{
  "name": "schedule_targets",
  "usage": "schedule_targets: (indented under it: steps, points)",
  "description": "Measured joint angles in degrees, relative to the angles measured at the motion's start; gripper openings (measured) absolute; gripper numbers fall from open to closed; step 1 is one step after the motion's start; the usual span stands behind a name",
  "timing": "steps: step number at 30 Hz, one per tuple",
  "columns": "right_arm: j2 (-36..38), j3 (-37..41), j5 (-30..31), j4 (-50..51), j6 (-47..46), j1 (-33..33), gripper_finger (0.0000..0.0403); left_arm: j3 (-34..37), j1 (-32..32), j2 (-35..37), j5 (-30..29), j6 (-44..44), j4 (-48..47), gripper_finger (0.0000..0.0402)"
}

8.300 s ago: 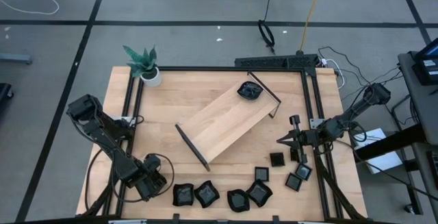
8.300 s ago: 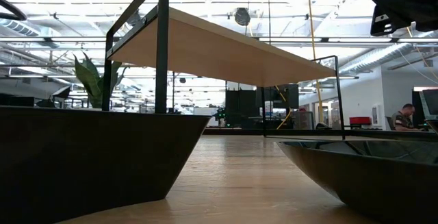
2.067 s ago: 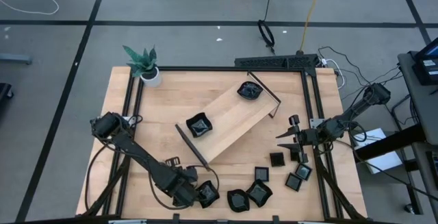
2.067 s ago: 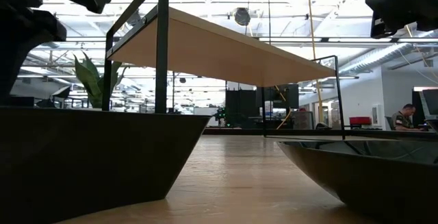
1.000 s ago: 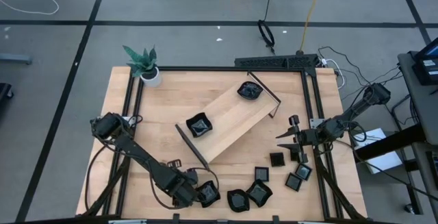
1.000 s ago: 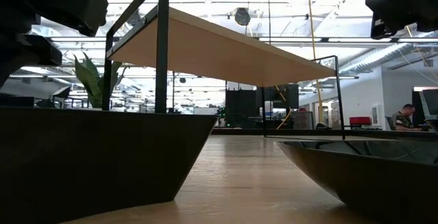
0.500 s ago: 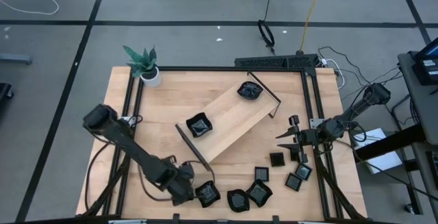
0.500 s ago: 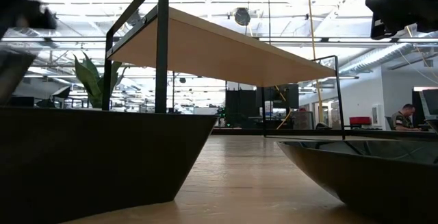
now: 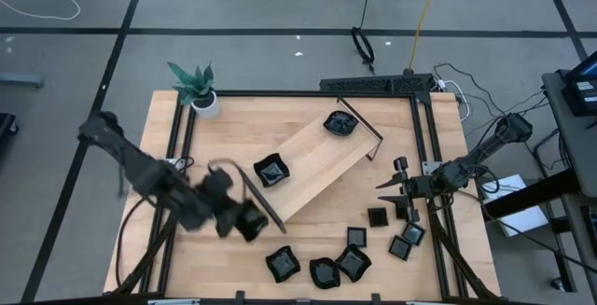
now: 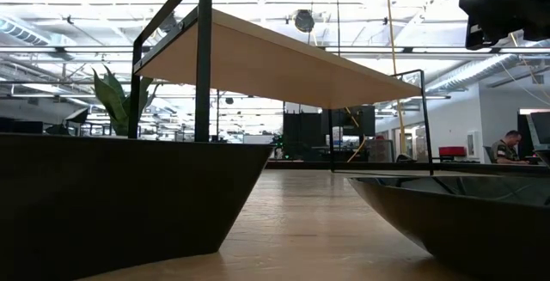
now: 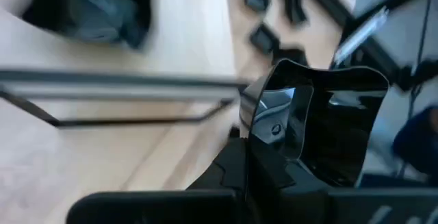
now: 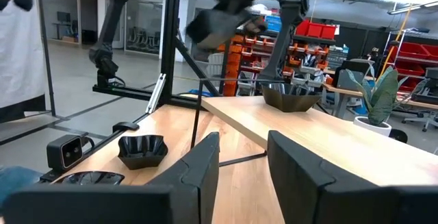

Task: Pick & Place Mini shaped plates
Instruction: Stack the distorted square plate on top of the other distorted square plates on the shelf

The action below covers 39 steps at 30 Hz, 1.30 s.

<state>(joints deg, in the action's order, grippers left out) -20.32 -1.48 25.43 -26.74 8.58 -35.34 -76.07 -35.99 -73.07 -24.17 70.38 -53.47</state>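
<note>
My left gripper hangs above the table beside the near end rail of the pale wooden tray, shut on a glossy black mini plate. Two mini plates lie on the tray. Several more lie flat on the table by its near edge. At the table's right edge my right gripper waits level, and in its wrist view its fingers stand open with nothing between them. My left gripper pinches the mini plate by one edge between its two fingers. The plate stands on edge beyond the fingertips, its hollow side showing, lifted clear of the table. Which finger lies on which face is hidden by the gripper's own body.
A potted plant stands at the far left corner. A black frame borders the tabletop. In the low view two dark plates fill the foreground under the tray. Bare wood lies left of the tray.
My left gripper has shut on a plate at the near edge, then risen fast and swung toward the tray's near end, rolling as it went. The plate has come up off the table with it. The other plates have stayed put.
</note>
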Motion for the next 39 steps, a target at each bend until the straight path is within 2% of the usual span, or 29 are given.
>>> schedule_targets:
  steps: [3, 6, 9, 15, 18, 21, 24, 30, 39]
  points:
    - [0.0, 0.0, 0.0, 0.0, 0.0, 0.0, 0.011, 0.0, 3.8, 4.5, 0.3, -2.6, -1.5, 0.0004]
    - [0.0, 0.0, 0.0, 0.0, 0.3, 0.0, 0.011, -0.5, 9.3, 7.5, 4.2, -8.7, -1.3, 0.0004]
    - [0.0, 0.0, 0.0, 0.0, 0.5, 0.0, 0.0111, -4.3, 14.8, 7.9, 8.0, -17.3, -0.7, 0.0003]
    - [0.0, 0.0, 0.0, 0.0, 0.7, 0.0, 0.011, -18.2, 22.1, 3.2, 10.7, -34.8, -2.4, 0.0002]
    - [0.0, 0.0, 0.0, 0.0, 0.7, 0.0, 0.0111, -24.7, 24.5, 0.1, 8.0, -41.8, -5.9, 0.0002]
    - [0.0, 0.0, 0.0, 0.0, 0.6, 0.0, 0.011, -28.1, 27.6, -3.3, 5.1, -46.1, -9.2, 0.0002]
    - [0.0, 0.0, 0.0, 0.1, 0.6, 0.0, 0.011, -28.5, 31.0, -6.9, 6.3, -46.7, -14.0, 0.0001]
    - [0.0, 0.0, 0.0, 0.4, 0.2, 0.0, 0.0111, -28.5, 36.7, -15.6, 15.7, -43.1, -27.5, 0.0001]
    - [0.0, 0.0, 0.0, 0.4, 0.0, 0.0, 0.0111, -28.5, 39.3, -24.9, 20.9, -47.4, -29.1, 0.0002]
